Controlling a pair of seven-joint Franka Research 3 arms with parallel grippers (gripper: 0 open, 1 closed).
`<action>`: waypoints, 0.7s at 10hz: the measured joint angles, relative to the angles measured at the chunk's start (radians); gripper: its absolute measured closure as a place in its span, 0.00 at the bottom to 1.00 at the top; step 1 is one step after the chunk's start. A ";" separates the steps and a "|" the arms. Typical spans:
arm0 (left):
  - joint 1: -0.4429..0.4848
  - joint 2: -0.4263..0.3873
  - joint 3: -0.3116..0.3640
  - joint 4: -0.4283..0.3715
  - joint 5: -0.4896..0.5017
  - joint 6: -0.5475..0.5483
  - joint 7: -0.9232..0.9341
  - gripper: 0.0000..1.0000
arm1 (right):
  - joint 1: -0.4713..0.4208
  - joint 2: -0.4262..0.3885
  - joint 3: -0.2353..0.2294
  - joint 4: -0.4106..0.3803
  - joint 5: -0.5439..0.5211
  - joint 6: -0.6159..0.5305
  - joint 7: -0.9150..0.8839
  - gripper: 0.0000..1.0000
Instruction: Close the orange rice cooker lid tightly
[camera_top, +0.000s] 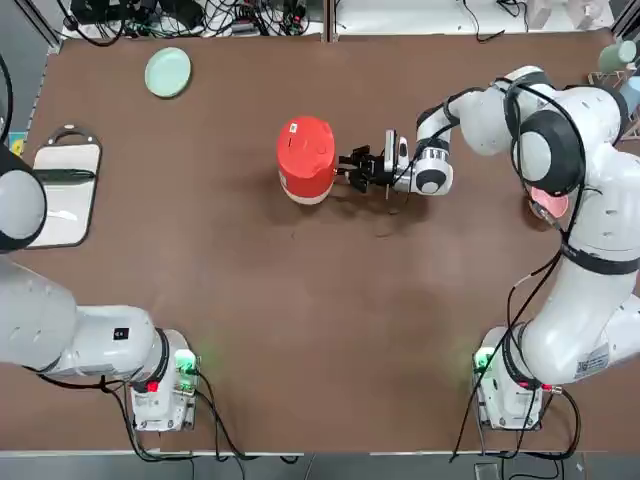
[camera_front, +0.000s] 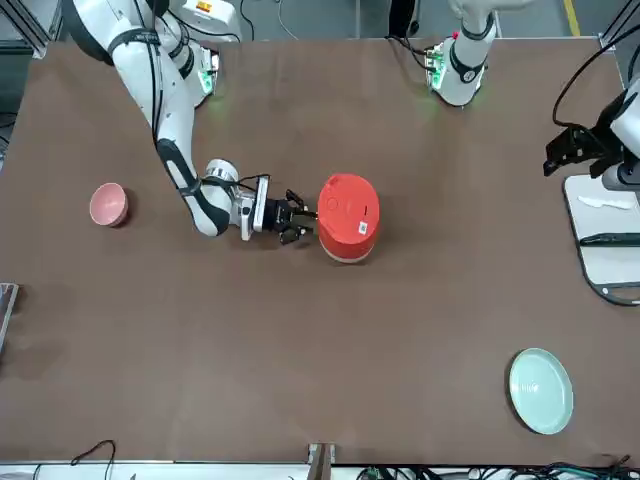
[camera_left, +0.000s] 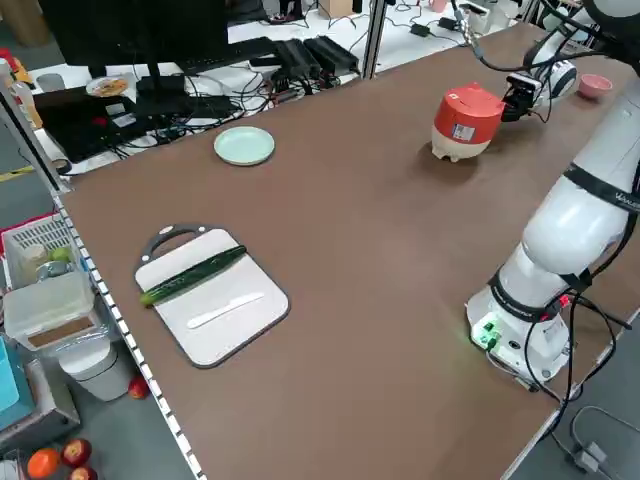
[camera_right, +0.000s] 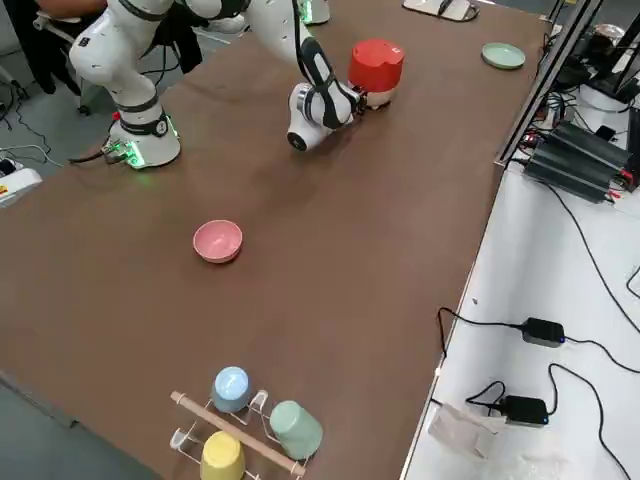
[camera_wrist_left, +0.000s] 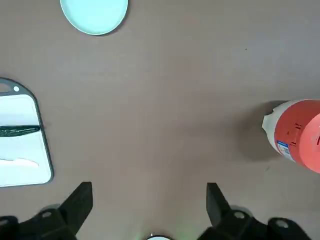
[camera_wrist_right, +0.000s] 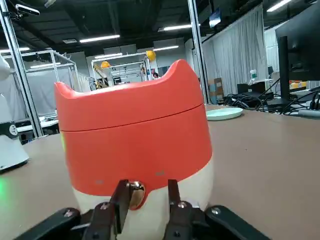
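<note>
The orange rice cooker (camera_top: 303, 184) stands mid-table, toward the far side. Its lid (camera_top: 306, 146) lies down flat on the body, white label on top. My right gripper (camera_top: 347, 165) reaches in level from the cooker's right side, fingertips at its wall. In the right wrist view the two fingers (camera_wrist_right: 120, 202) stand close together against the cream base band of the cooker (camera_wrist_right: 150, 200), and the seam under the lid (camera_wrist_right: 125, 105) looks even. A small brassy knob shows between the fingers. My left gripper (camera_wrist_left: 148, 205) hangs open high over the left side, far from the cooker (camera_wrist_left: 297, 137).
A pale green plate (camera_top: 167, 72) sits at the far left. A cutting board (camera_top: 75, 160) with a cucumber and a knife lies at the left edge. A pink bowl (camera_front: 108, 204) rests under the right arm's side, and a mug rack (camera_right: 250, 420) stands beyond it.
</note>
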 joint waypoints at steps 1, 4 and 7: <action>-0.002 0.002 0.000 0.000 0.000 0.000 0.000 0.00 | 0.000 0.000 0.000 0.002 0.002 0.001 0.007 0.48; -0.003 0.007 0.000 0.000 0.000 0.000 0.000 0.00 | -0.019 0.000 0.000 0.018 0.005 0.000 0.021 0.04; -0.003 0.007 0.000 0.000 0.000 0.000 0.000 0.00 | -0.050 0.000 0.000 0.032 0.004 0.001 0.024 0.00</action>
